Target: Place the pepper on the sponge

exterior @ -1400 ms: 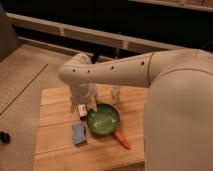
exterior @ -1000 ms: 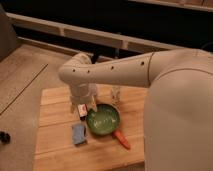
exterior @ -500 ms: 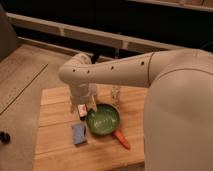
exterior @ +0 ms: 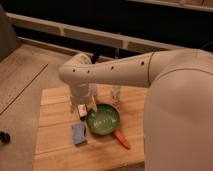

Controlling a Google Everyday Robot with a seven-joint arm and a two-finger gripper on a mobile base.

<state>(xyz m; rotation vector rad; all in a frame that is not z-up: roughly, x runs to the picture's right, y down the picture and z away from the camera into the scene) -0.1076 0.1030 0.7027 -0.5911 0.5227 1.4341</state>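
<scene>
The gripper (exterior: 84,106) hangs just left of the green bowl (exterior: 103,120); open or closed, I cannot tell. The sponge (exterior: 78,133) lies near it, toward the camera; the pepper (exterior: 121,139) lies in front of the bowl.

The robot's white arm (exterior: 130,70) stretches in from the right, bends at a rounded joint (exterior: 75,75) and turns straight down. The gripper (exterior: 82,106) hangs below the wrist (exterior: 84,92), left of centre, pointing downward.

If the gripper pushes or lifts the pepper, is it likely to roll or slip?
The pepper looks tapered and round, so pushed it would probably roll in a curve. Its narrow tip may slip out of a grasp. The gripper hangs just left of the green bowl.
</scene>
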